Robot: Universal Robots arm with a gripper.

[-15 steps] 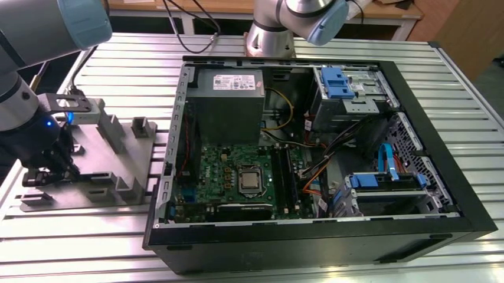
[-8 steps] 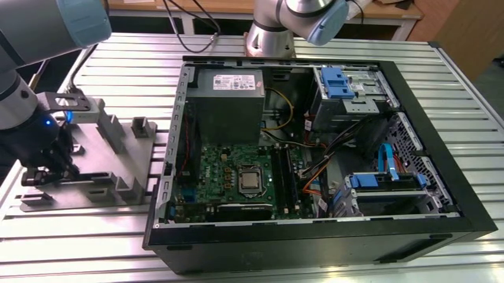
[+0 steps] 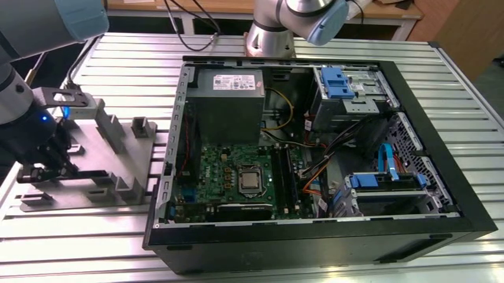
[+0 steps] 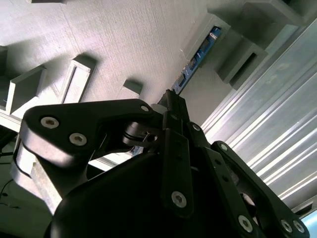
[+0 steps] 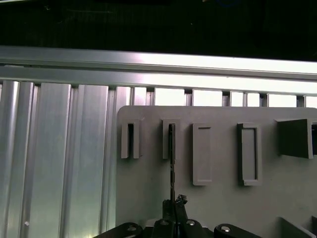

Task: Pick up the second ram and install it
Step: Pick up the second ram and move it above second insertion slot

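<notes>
Gripper point(image 5: 174, 204) pinches second ram point(image 5: 171, 163) in fixture point(image 5: 277, 193)

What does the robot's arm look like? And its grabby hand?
The arm is made of fat grey tubes with light blue caps on its joints, and a little blue light glows near its wrist. The gripper is black, built of flat linked bars dotted with shiny round screws.
</notes>
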